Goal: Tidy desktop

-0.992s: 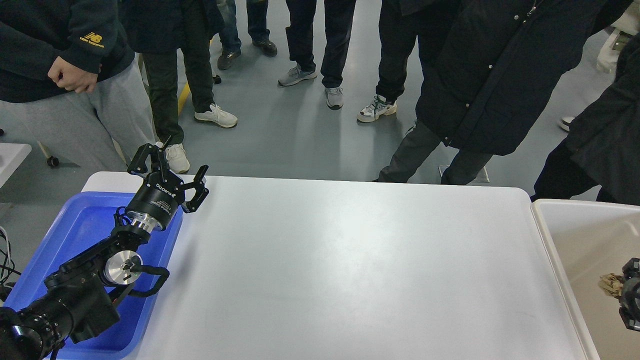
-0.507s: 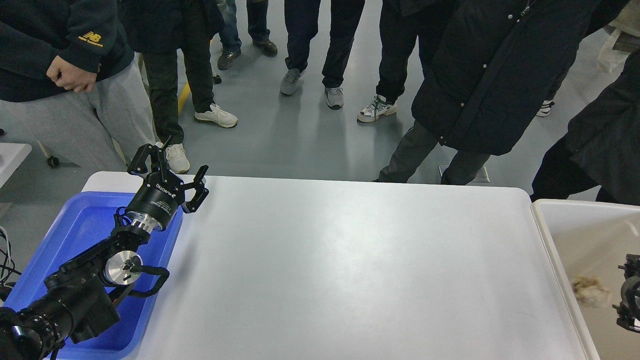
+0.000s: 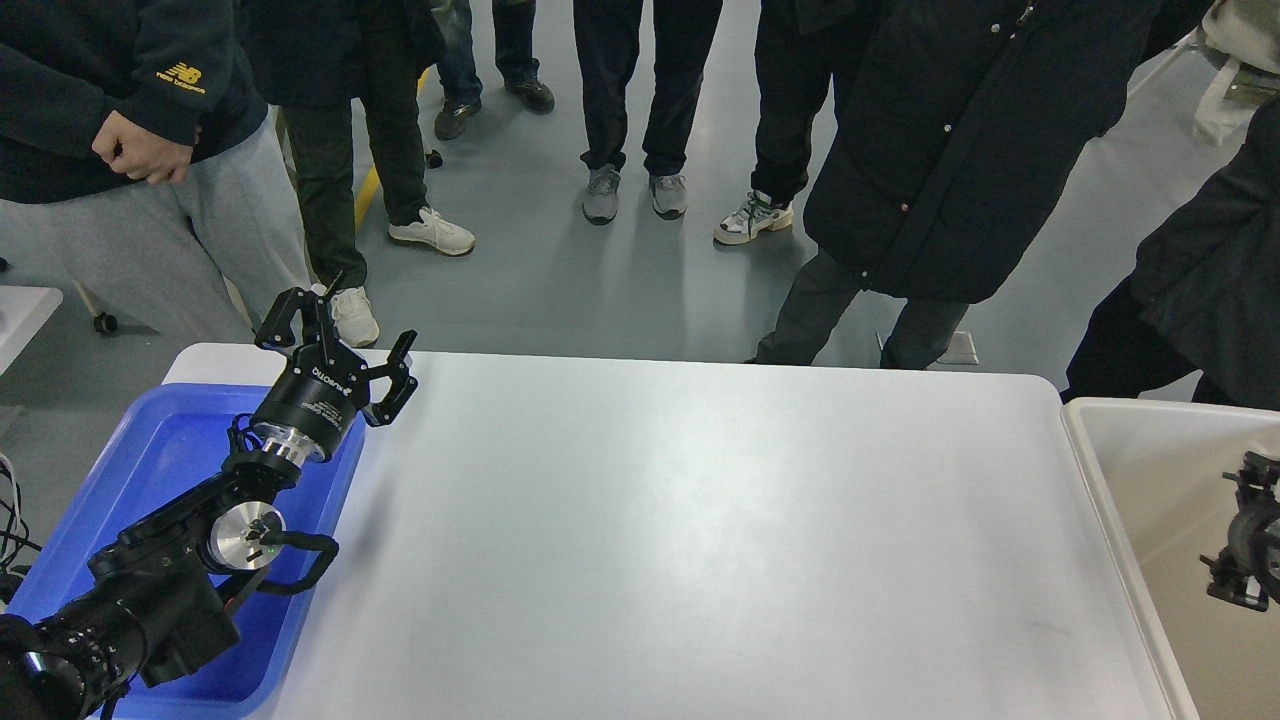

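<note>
- Risk — the right gripper (image 3: 1243, 540) hangs over the beige plastic bin (image 3: 1150, 480) at the view's edge; my guess is that a fast pull back toward the table could clip the bin's near wall, which stands just to its left.
- Risk — the left gripper (image 3: 335, 340) sits above the far rim of the blue plastic tray (image 3: 150, 450); a careless drop could catch that rim.
- Onlookers stand just beyond both grippers; a wide swing could reach them.
- Left gripper: fingers spread wide, nothing between them, touching nothing I can see.
- Right gripper: small, dark, half cut off — cannot tell how far open, or whether it holds anything.
- The large glossy white desktop (image 3: 700, 540) lies between the two grippers, right of the left one.
</note>
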